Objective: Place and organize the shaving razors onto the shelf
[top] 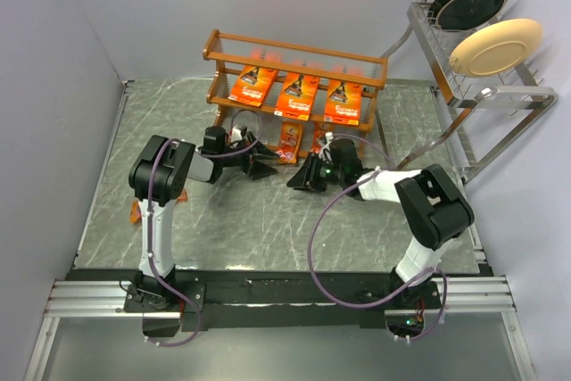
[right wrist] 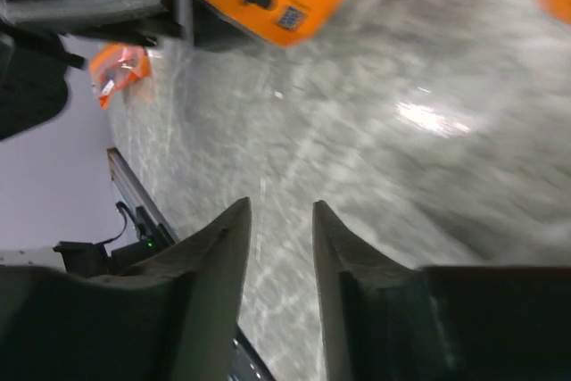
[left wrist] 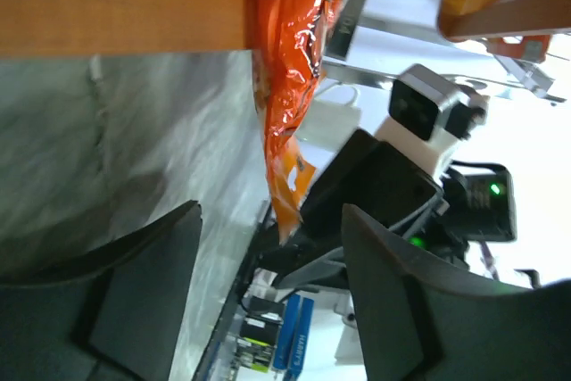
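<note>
Shaving razors, flat orange card-and-blister packs: three large packs [top: 252, 84] on the orange-brown wooden shelf [top: 214, 45] at the far edge of the grey marbled surface [top: 268, 229], small packs [top: 287, 138] on its lower tier, one stray pack [right wrist: 120, 73] near the left edge. Likely light, slick, bendy; best pinched by a card edge. Left jaws spread wide around a small pack, not pinching; right jaws narrowly parted, empty.

Two arms, same build. Left arm [top: 152, 229] and right arm [top: 437, 207]: white tube links, bulky black joint housings. Grey-purple cable [top: 310, 243] loops loose off each. Fingers [left wrist: 134, 310] matte black, wedge-shaped. Green light [left wrist: 492, 188] on right wrist. Bases bolted to black plate [top: 268, 290] on aluminium rail [top: 89, 296].
</note>
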Available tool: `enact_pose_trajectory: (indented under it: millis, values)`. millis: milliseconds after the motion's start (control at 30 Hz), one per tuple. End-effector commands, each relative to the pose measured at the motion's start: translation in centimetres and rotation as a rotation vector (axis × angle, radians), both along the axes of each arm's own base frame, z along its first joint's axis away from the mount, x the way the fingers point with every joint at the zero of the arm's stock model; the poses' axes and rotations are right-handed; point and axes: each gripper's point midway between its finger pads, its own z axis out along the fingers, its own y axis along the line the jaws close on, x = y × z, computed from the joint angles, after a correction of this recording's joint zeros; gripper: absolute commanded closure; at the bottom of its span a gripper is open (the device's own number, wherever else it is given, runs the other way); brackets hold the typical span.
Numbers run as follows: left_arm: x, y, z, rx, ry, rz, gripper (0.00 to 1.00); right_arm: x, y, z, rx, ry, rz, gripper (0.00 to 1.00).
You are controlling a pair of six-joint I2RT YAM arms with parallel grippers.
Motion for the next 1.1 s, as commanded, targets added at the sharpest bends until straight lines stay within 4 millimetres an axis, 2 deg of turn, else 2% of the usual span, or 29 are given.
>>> enact_pose_trajectory:
  millis: [0, 100, 133, 167, 233, 267, 333, 367, 400, 433, 467, 533, 567, 633, 667, 700, 800, 1067]
  values:
    - [-0.8, 1.8, -1.9, 0.078, 0.06, 0.036, 0.29, 1.2, 2.6, 0.8, 0.014, -0.061, 0.02, 0.64]
    - [-1.0, 2.7, -2.2, 0.117, 0.053, 0.047, 0.27, 1.6, 4.5, 1.0, 0.006, -0.094, 0.039, 0.69]
    - [-1.0, 3.0, -2.2, 0.132, 0.036, 0.051, 0.27, 2.3, 4.5, 0.4, -0.028, -0.094, 0.01, 0.71]
    - [-1.4, 3.4, -2.4, 0.148, 0.047, 0.055, 0.27, 3.0, 5.3, 1.1, -0.038, -0.119, 0.01, 0.72]
    - [-1.9, 4.6, -1.8, 0.168, 0.013, 0.077, 0.28, 3.3, 5.3, 0.2, -0.09, -0.099, -0.008, 0.74]
    - [-2.1, 5.0, -1.7, 0.179, -0.004, 0.087, 0.29, 4.3, 5.4, 0.6, -0.113, -0.123, -0.033, 0.76]
    - [-2.7, 6.4, -1.2, 0.219, -0.061, 0.091, 0.31, 4.6, 5.2, -0.2, -0.166, -0.105, -0.041, 0.8]
    - [-2.7, 6.9, -1.2, 0.247, -0.083, 0.098, 0.31, 5.7, 5.1, 0.1, -0.197, -0.135, -0.065, 0.8]
    - [-3.3, 7.5, -0.7, 0.276, -0.086, 0.1, 0.31, 5.7, 4.9, -0.3, -0.226, -0.131, -0.066, 0.81]
    - [-3.5, 7.9, -0.4, 0.301, -0.134, 0.087, 0.3, 6.2, 4.5, -0.8, -0.26, -0.145, -0.067, 0.8]
    - [-3.5, 8.2, 0.9, 0.316, -0.182, 0.098, 0.29, 7.3, 4.5, -0.4, -0.285, -0.17, -0.094, 0.8]
    - [-4.5, 8.9, 1.2, 0.343, -0.206, 0.097, 0.28, 7.8, 4.1, -1.5, -0.34, -0.168, -0.092, 0.79]
    - [-5.0, 9.1, 2.1, 0.348, -0.233, 0.098, 0.28, 8.5, 4.5, -0.9, -0.345, -0.19, -0.093, 0.79]
    - [-5.7, 9.6, 2.5, 0.365, -0.25, 0.104, 0.27, 9.2, 4.3, -1.6, -0.402, -0.219, -0.088, 0.79]
    - [-6.2, 9.8, 3.2, 0.366, -0.271, 0.112, 0.27, 9.8, 4.7, -1.1, -0.405, -0.245, -0.085, 0.79]
    - [-6.3, 10.0, 3.4, 0.371, -0.283, 0.118, 0.26, 10.1, 4.8, -1.4, -0.424, -0.256, -0.079, 0.79]
    - [-7.0, 10.3, 3.9, 0.38, -0.315, 0.128, 0.26, 10.6, 5.3, -1.2, -0.437, -0.297, -0.059, 0.79]
    - [-7.3, 11.0, 5.1, 0.419, -0.363, 0.138, 0.22, 9.6, 6.3, 0.4, -0.482, -0.383, -0.033, 0.74]
